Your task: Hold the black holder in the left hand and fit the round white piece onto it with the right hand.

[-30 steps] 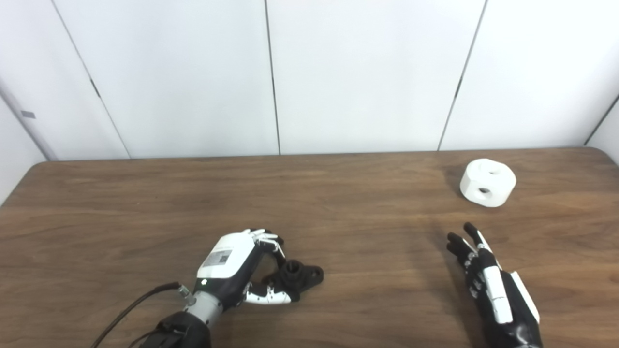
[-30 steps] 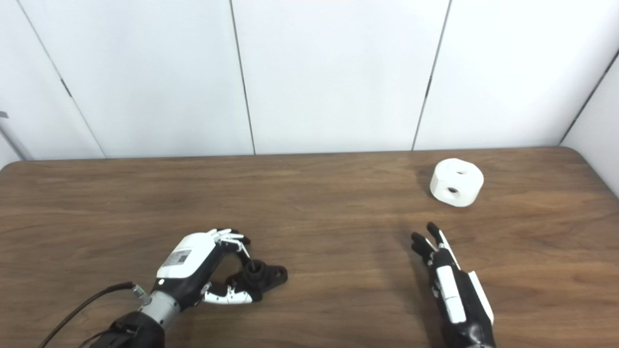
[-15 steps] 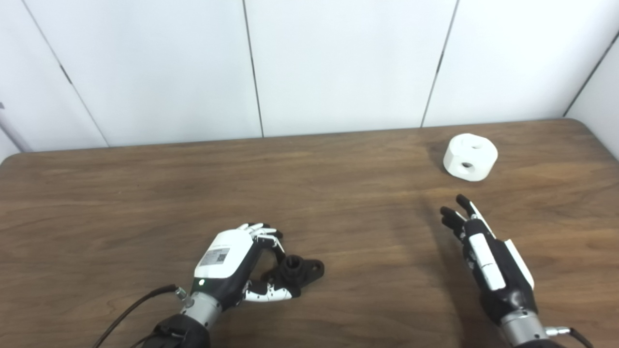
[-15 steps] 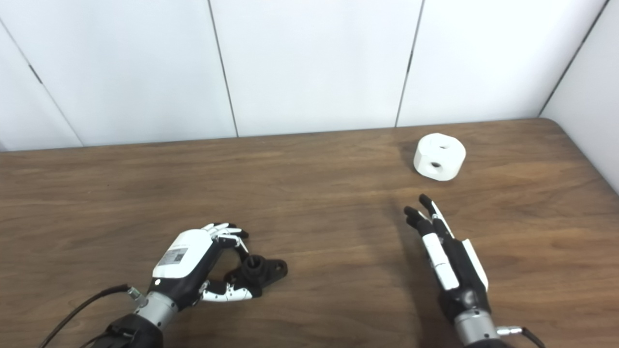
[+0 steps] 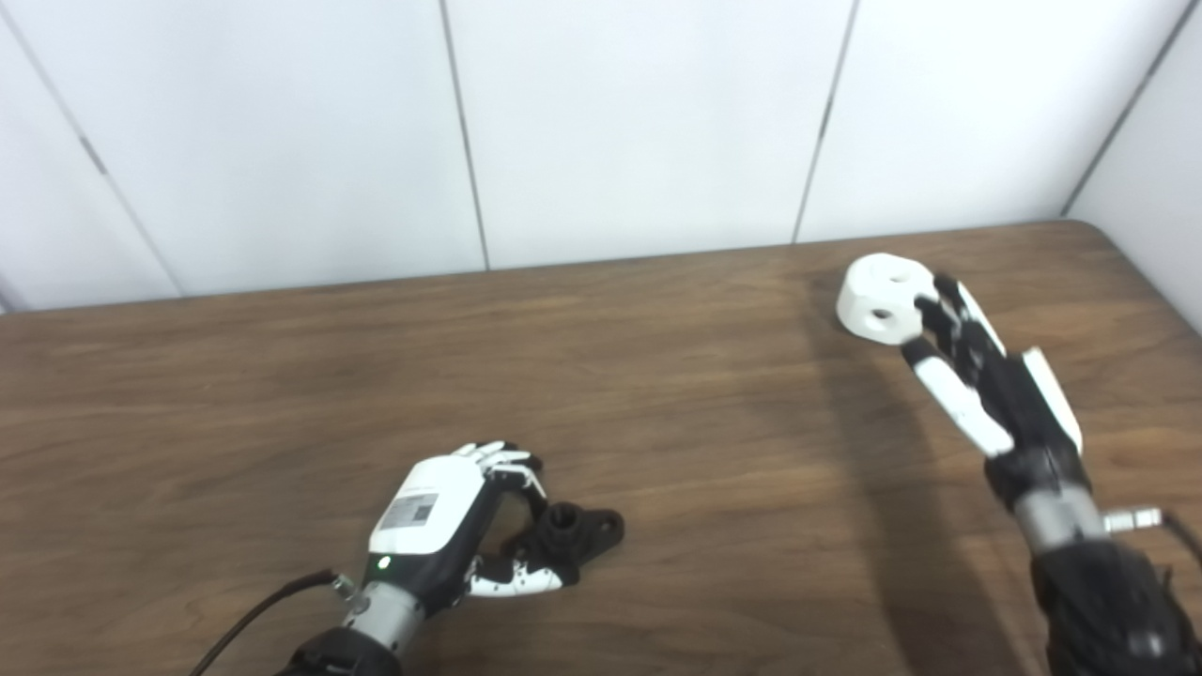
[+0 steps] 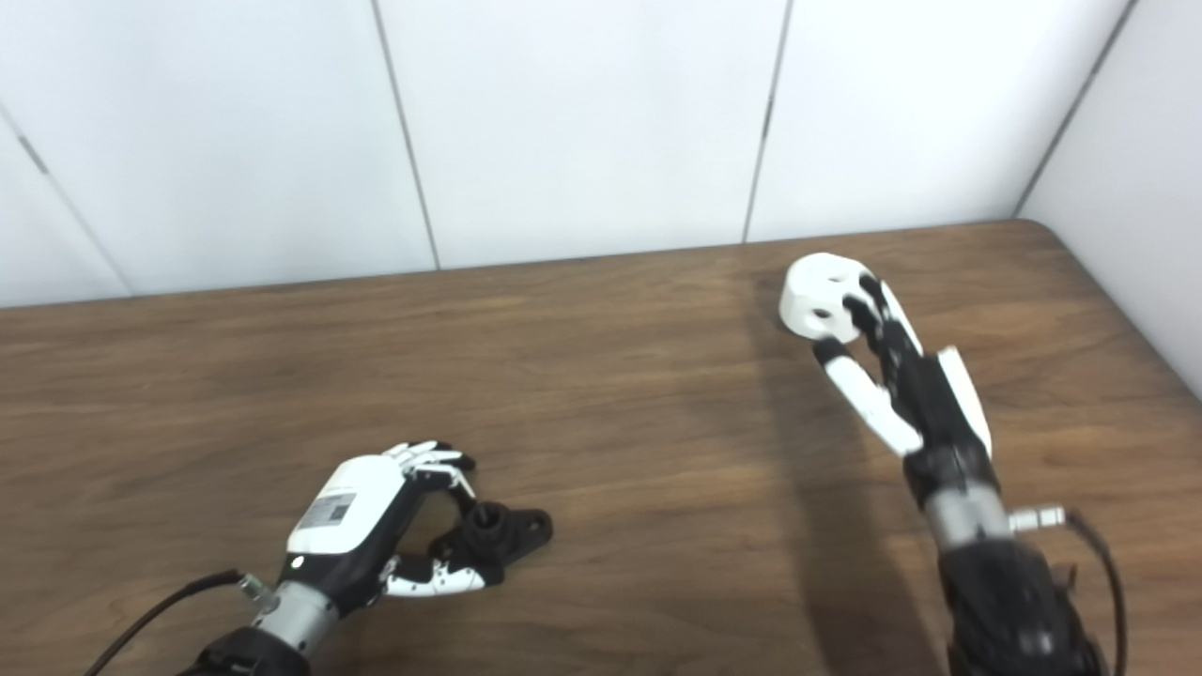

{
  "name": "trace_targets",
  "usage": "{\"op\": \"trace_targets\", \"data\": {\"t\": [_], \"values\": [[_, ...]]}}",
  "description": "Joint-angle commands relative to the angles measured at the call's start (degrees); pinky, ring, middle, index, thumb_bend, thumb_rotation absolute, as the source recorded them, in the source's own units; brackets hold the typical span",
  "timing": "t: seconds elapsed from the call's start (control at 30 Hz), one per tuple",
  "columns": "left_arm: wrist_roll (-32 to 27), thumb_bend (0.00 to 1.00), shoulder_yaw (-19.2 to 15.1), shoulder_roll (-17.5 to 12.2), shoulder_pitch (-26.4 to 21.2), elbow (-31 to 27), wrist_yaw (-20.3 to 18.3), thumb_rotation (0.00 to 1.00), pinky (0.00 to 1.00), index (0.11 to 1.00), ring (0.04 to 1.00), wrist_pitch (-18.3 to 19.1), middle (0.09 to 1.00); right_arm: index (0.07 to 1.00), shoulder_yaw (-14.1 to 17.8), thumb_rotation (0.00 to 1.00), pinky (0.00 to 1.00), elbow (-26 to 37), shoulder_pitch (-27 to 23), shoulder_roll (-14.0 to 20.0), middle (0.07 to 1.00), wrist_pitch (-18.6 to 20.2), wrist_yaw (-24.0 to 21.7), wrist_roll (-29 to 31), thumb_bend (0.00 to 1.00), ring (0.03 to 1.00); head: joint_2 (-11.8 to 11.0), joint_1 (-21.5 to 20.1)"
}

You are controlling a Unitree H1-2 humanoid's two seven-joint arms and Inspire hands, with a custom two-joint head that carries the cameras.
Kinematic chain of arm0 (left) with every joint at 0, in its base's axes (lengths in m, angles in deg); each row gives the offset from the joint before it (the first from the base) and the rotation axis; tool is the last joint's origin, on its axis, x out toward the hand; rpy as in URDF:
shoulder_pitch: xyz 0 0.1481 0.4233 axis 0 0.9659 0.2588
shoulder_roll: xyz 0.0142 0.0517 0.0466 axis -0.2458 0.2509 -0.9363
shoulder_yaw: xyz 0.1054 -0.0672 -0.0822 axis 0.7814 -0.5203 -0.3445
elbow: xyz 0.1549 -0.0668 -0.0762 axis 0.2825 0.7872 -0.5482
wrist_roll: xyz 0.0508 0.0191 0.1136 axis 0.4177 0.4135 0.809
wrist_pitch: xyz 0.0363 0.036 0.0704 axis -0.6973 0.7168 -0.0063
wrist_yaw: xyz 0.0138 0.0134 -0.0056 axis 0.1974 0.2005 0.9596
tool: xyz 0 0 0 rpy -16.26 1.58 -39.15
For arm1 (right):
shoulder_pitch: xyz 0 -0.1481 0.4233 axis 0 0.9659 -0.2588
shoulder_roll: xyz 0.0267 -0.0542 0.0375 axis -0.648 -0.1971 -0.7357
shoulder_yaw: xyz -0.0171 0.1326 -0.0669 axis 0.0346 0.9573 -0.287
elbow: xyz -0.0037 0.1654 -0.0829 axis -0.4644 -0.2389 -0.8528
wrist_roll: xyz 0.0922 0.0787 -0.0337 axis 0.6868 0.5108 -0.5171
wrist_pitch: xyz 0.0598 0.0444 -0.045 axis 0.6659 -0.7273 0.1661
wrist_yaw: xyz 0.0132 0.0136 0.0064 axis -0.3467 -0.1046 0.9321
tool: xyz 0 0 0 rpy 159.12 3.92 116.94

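The black holder (image 5: 580, 533) lies on the wooden table near its front, a short tube with a flat eared base. My left hand (image 5: 439, 518) is curled round its left end, fingers over the tube and thumb along the near side. The round white piece (image 5: 875, 302), with holes in its top and side, rests at the back right. My right hand (image 5: 988, 387) is raised and open beside it, with its fingertips (image 5: 942, 299) at the piece's right side and the thumb stretched out just below it. No closed hold on the piece shows.
White wall panels stand right behind the table's far edge (image 5: 601, 265). A side wall and the table's rounded back-right corner (image 6: 1038, 227) lie close to the white piece. Cables trail from both wrists at the bottom of the picture.
My right hand has lifted and reached forward from the front right up to the white piece. The left hand and holder have stayed put. The camera has turned towards the right.
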Motion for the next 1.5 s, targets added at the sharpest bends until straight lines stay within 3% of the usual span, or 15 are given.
{"op": "trace_targets", "data": {"t": [0.0,0.1,0.27,0.7,1.03,1.47], "values": [[0.7,0.52,2.1,-0.7,2.1,2.4,-3.2,0.05,0.92,0.486,0.888,-1.3,0.799,0.964,-0.6,0.74,0.94,0.0,-3.9,2.9,0.939,2.2,-0.4,-4.5,0.62,0.939,-0.2,-0.9],[0.5,0.52,1.7,-1.0,2.3,2.2,-3.8,0.05,0.93,0.487,0.895,-1.3,0.802,0.947,-1.9,0.62,0.95,-2.2,-8.0,5.8,0.952,5.8,-2.2,-9.1,0.69,0.95,-0.5,-2.0],[0.0,0.52,1.2,-1.5,2.7,1.9,-3.5,0.05,0.92,0.486,0.886,-1.8,0.793,0.927,-3.4,0.53,0.94,-7.2,-13.6,8.2,0.955,6.2,-6.4,-16.6,0.78,0.964,-0.7,-4.2],[-2.8,0.52,-0.8,-2.8,3.3,1.8,-4.7,0.05,0.91,0.486,0.883,-3.0,0.784,0.877,-5.0,0.36,0.88,-21.9,-25.9,8.6,0.999,6.2,-14.4,-29.6,0.88,1.0,-1.4,-10.0],[-3.4,0.52,-1.6,-3.3,3.7,1.3,-5.4,0.05,0.9,0.486,0.879,-3.7,0.786,0.85,-4.7,0.36,0.93,-30.3,-30.6,9.1,1.0,6.2,-18.0,-36.2,0.9,1.0,-1.5,-11.1],[-2.8,0.52,-1.8,-3.4,3.9,0.8,-5.8,0.05,0.89,0.486,0.877,-3.8,0.784,0.85,-3.0,0.37,0.93,-33.2,-31.0,8.7,0.954,6.2,-19.0,-39.4,0.88,1.0,-1.4,-11.0]]}}
